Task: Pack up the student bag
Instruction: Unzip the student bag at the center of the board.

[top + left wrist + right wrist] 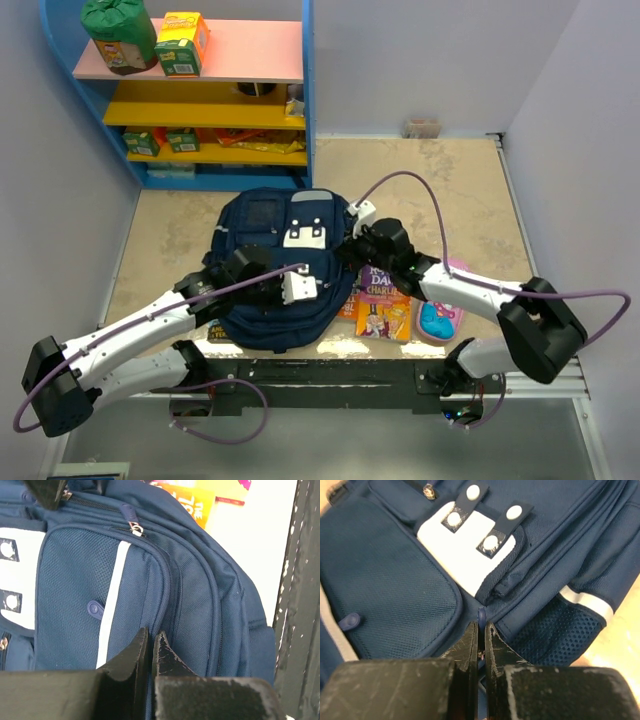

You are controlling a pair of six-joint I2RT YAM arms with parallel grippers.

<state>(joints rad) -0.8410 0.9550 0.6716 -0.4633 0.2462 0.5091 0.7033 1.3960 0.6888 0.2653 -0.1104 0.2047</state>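
While my left hand (151, 636) sits pinched together at the bag's (200, 605) front pocket (75, 605), my right hand (481, 628) clamps a blue zip pull (481, 614) between its tips.

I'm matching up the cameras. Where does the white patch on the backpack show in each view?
Top external: white patch at centre frame, high on the student bag.
Left wrist: at the left edge, cut off.
Right wrist: upper centre.
Shared landmark: the student bag's navy fabric around it.
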